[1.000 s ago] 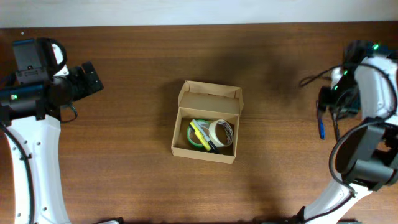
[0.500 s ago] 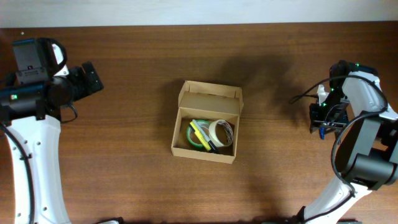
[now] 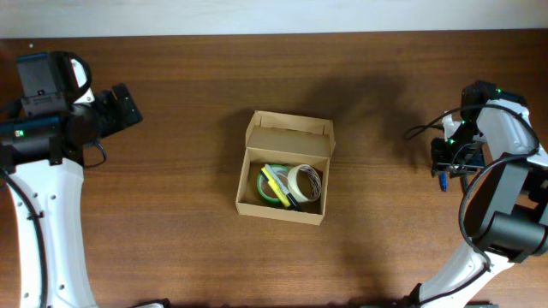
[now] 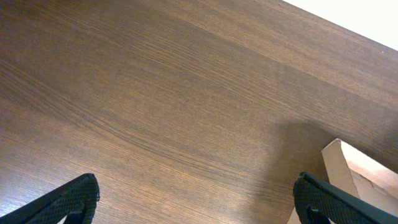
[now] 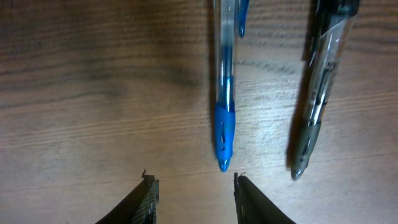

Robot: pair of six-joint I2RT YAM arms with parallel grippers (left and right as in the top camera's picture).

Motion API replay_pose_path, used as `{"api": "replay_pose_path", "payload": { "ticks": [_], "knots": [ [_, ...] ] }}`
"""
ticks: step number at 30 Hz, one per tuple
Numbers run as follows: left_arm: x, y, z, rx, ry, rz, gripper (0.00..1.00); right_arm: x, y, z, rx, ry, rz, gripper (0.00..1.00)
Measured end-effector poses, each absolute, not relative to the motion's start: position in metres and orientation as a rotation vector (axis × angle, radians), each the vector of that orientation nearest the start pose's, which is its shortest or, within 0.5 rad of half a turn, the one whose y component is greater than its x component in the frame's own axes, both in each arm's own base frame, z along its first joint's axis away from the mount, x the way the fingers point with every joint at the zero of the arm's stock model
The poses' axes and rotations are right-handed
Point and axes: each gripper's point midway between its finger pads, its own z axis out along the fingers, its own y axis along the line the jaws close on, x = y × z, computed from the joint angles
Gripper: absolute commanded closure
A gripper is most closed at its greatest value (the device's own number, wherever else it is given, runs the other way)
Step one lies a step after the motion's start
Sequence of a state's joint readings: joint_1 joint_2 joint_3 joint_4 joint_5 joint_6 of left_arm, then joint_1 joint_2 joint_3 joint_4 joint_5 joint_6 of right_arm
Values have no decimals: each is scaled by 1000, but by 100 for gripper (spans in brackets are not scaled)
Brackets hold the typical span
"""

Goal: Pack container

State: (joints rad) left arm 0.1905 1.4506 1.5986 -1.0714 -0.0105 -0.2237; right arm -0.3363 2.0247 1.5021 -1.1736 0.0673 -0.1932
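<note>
The container (image 3: 243,183), a small tan cardboard box, sits at the table's middle with its flap lid open toward the back. Inside lie a green tape roll (image 3: 267,190), a white tape roll (image 3: 304,181) and a yellow pen (image 3: 275,184). My right gripper (image 5: 196,183) hovers low at the table's right, open part-way with bare wood between its fingers. A blue pen (image 5: 224,118) ends just beyond its right fingertip, and a dark pen (image 5: 317,93) lies further right. My left gripper (image 4: 199,202) stands wide open and empty at the far left, with the container's corner (image 4: 341,163) in its view.
In the overhead view the blue pen (image 3: 443,180) shows under my right gripper (image 3: 449,164). My left gripper (image 3: 128,107) sits far from the box. The table's back edge (image 3: 274,34) meets a white wall.
My right arm has swung down over the pens and its jaws have narrowed. The left arm and the container have not moved.
</note>
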Motion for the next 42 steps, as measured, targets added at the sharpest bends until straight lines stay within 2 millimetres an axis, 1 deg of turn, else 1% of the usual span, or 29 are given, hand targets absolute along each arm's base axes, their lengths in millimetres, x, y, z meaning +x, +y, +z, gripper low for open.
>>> {"api": "replay_pose_path", "payload": {
  "ticks": [6, 8, 10, 12, 14, 20, 25, 26, 28, 30, 33, 34, 42],
  "knots": [
    [363, 72, 275, -517, 2440, -1, 1, 330, -128, 36, 214, 3249, -62, 60],
    [363, 72, 275, -517, 2440, -1, 1, 332, -128, 36, 198, 3240, -66, 61],
    [363, 72, 275, -517, 2440, -1, 1, 334, -129, 36, 187, 3231, -69, 64],
    [363, 72, 275, -517, 2440, -1, 1, 336, -129, 34, 167, 3231, -68, 64],
    [363, 72, 275, -517, 2440, -1, 1, 336, -130, 30, 144, 3239, -64, 64],
    [363, 72, 275, -517, 2440, -1, 1, 334, -130, 9, 77, 3282, -42, 64],
    [363, 72, 275, -517, 2441, -1, 1, 335, -136, 5, 71, 3282, -52, 65],
    [363, 72, 275, -517, 2441, -1, 1, 335, -139, 5, 71, 3276, -55, 66],
    [363, 72, 275, -518, 2441, 0, 1, 335, -144, 4, 82, 3268, -57, 73],
    [363, 72, 275, -518, 2440, 1, 1, 334, -147, 4, 96, 3265, -56, 82],
    [363, 73, 275, -519, 2440, 4, 1, 333, -151, 4, 105, 3264, -56, 91],
    [363, 73, 275, -519, 2440, 4, 1, 333, -152, 4, 108, 3262, -55, 96],
    [363, 73, 275, -519, 2440, 5, 1, 333, -152, 4, 117, 3261, -56, 96]
  ]
}}
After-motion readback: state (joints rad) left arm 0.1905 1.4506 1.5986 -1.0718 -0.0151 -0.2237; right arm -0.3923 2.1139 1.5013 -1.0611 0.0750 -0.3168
